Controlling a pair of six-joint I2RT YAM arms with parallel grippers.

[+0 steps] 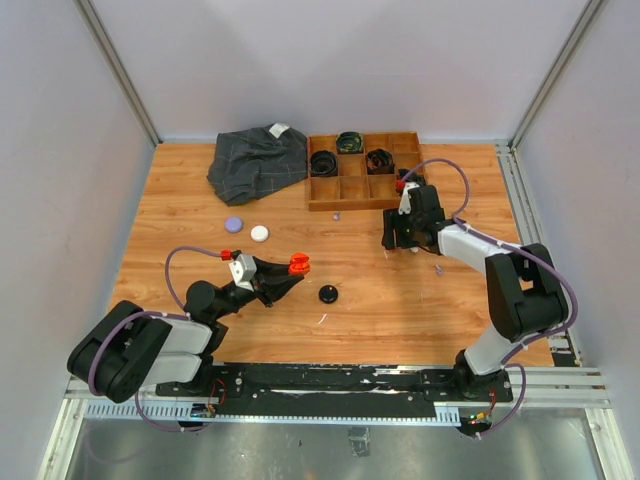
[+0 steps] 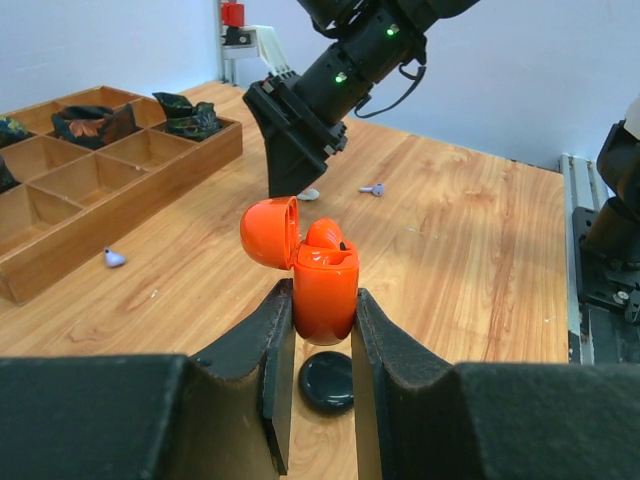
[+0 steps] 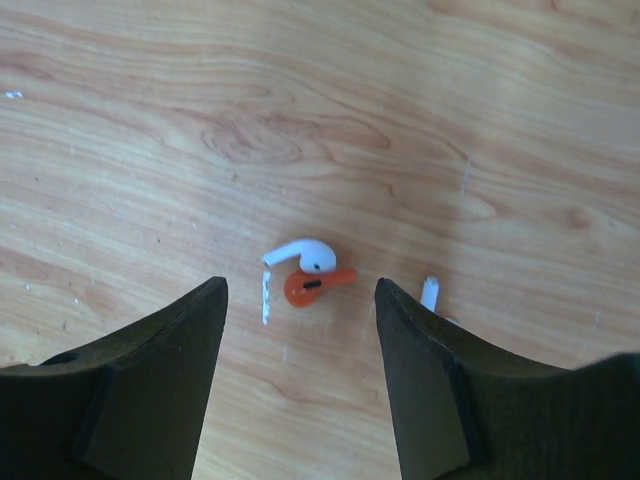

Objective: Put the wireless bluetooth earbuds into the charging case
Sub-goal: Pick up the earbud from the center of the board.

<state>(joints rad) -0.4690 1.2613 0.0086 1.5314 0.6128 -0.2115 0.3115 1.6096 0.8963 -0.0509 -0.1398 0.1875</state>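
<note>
Two sets of jaws are doing different jobs. The left jaws are clamped tight on the lower body of the orange charging case [image 2: 325,295], holding it upright above the bench [image 2: 450,260] with its hinged lid [image 2: 270,232] thrown back. The grip sits low, I judge, so that the mouth stays clear and faces up for loading. One orange earbud [image 2: 326,233] appears to be seated in the case already, which would leave one slot to fill. A black puck [image 2: 327,382] lies on the wood under the case. The right jaws stand apart at a middling width with nothing between them. They point down at a slant and straddle a second orange earbud [image 3: 318,284], the likely match for the case. A white earbud [image 3: 300,253] lies against it or just beside it, so closing here could catch both, and the pinch probably needs to line up on the orange stem alone. Further out, one purple earbud [image 2: 373,188] lies near the right arm. Another purple earbud [image 2: 114,258] sits close to the wooden tray [image 1: 322,205]. Along the far side, the tray's compartments hold black coiled belts [image 1: 323,161], and a grey cloth [image 1: 255,160] lies beside it. A purple puck [image 1: 234,224] and a white puck [image 1: 260,233] lie close to the left arm.
</note>
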